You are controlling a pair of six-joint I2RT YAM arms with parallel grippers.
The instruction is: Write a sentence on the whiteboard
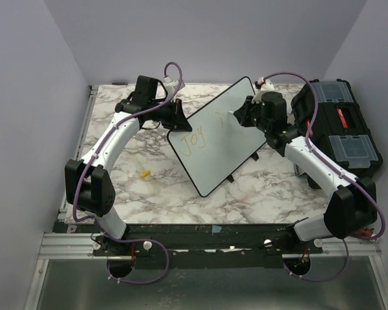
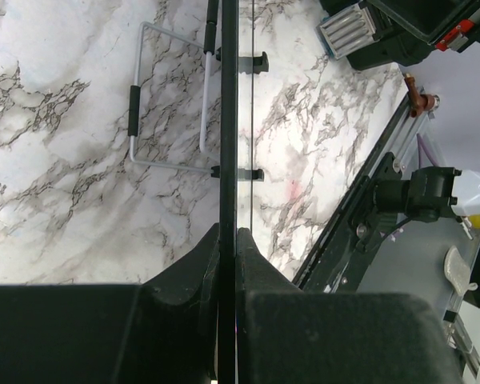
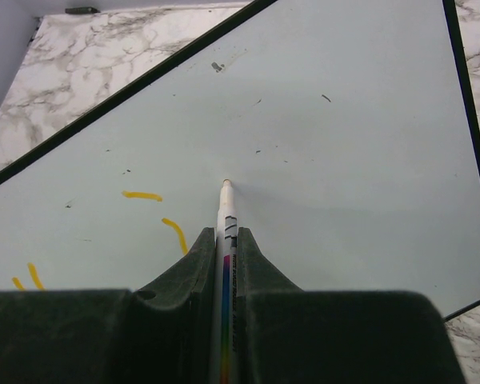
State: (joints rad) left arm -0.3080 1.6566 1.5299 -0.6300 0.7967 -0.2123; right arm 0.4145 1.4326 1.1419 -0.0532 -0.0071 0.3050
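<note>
Marble tabletop (image 1: 142,194) holds the whiteboard (image 1: 213,155) at centre, its ten-o'clock edge pinched tight by the left gripper (image 1: 176,120). At two o'clock the right gripper (image 3: 224,240) is clamped on a marker (image 3: 226,210), its tip at the board beside the sentence (image 1: 195,137), which reads "Joy" and then a few more yellow strokes.

A robotics lab cell: plain lilac panels (image 1: 26,116) box in a marble-patterned table (image 1: 149,200), with a left arm (image 1: 110,145) and right arm (image 1: 312,160) bolted to an aluminium rail (image 1: 64,244).
</note>
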